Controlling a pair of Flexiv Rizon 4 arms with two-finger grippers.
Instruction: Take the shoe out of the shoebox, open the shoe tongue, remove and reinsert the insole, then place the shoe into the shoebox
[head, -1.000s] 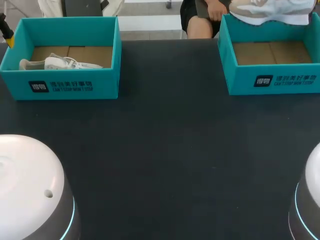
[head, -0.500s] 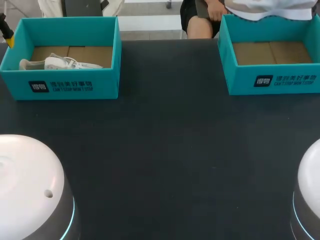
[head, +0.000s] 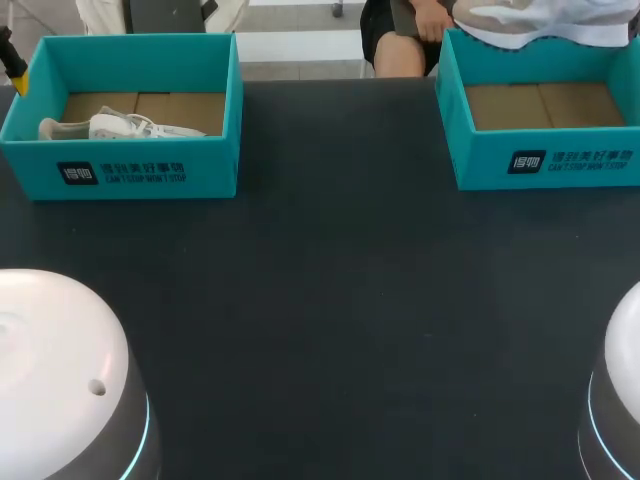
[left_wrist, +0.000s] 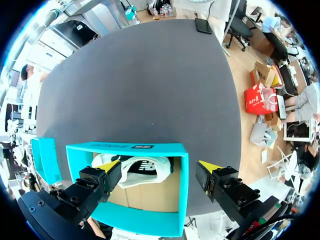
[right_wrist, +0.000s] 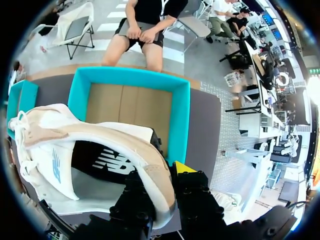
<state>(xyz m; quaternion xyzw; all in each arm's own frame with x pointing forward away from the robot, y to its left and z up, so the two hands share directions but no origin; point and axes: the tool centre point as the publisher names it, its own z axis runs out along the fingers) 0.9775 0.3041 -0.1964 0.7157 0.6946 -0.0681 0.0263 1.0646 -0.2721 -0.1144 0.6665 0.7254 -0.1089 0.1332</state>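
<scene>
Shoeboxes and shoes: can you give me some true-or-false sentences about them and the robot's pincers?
1. A white shoe lies in the left shoebox. True.
2. The right shoebox is full of shoes. False: only its cardboard floor shows inside.
3. The right pincer holds a beige and white shoe. True.
4. The left pincer is shut on the white shoe. False: it is open, fingers wide apart over the left shoebox.
5. The two shoeboxes touch. False: they stand apart, with bare dark table between them.
</scene>
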